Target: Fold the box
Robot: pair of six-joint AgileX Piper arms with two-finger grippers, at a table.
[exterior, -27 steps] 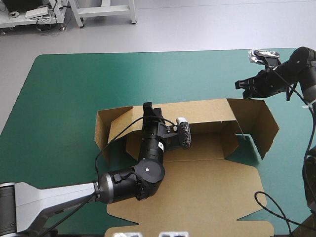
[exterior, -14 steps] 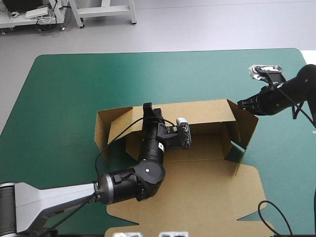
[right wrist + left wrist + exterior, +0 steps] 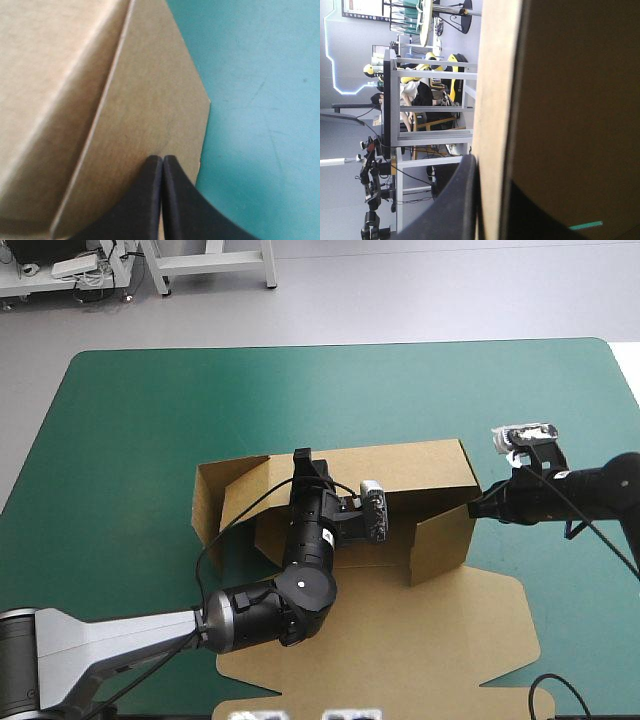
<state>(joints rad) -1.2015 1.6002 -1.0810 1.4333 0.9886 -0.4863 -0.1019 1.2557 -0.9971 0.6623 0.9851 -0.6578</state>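
The brown box (image 3: 400, 465) lies mid-table with its back wall raised and its lid (image 3: 420, 640) flat toward the near edge. Its left side flap (image 3: 208, 502) stands up. The right side flap (image 3: 440, 545) is swung inward across the tray. My left gripper (image 3: 302, 462) is shut on the back wall's top edge; the left wrist view shows that board edge (image 3: 495, 100) running between the left gripper (image 3: 492, 205)'s black fingers. My right gripper (image 3: 478, 508) is shut, its tip against the outside of the right flap; in the right wrist view this gripper (image 3: 162, 161) touches the board (image 3: 140, 100).
Bare teal-green cover (image 3: 300, 390) lies beyond the box and to its right (image 3: 260, 75). The left arm reaches over the lid from the near left. A black cable loops at the table's near right corner.
My right gripper has come down and leftward, from above the far right of the table to the box's right side. The right flap has swung inward from spread open. The left gripper has stayed put.
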